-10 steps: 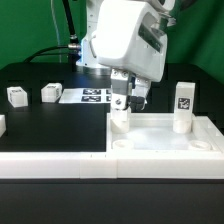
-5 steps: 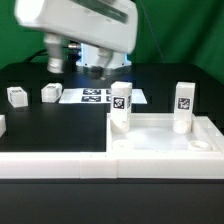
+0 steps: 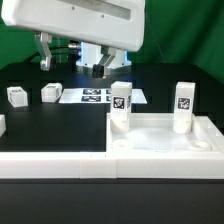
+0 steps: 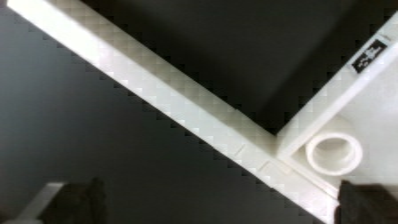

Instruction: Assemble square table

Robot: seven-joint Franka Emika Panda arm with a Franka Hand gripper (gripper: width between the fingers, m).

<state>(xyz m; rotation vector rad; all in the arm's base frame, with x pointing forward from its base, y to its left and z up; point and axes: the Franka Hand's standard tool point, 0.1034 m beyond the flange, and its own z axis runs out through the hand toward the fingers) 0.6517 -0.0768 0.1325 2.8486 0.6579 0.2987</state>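
Slab [image 3: 165, 132]: leg [image 3: 120, 104] now seated upright at far corner; gripper [image 4: 214, 197] withdrawn upward, fingers spread, empty. Near sockets [image 3: 120, 146] unfilled.

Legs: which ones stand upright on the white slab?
The two at the exterior view's right: the centre leg and the rightmost leg. The leftmost leg and its neighbour lie off the slab.
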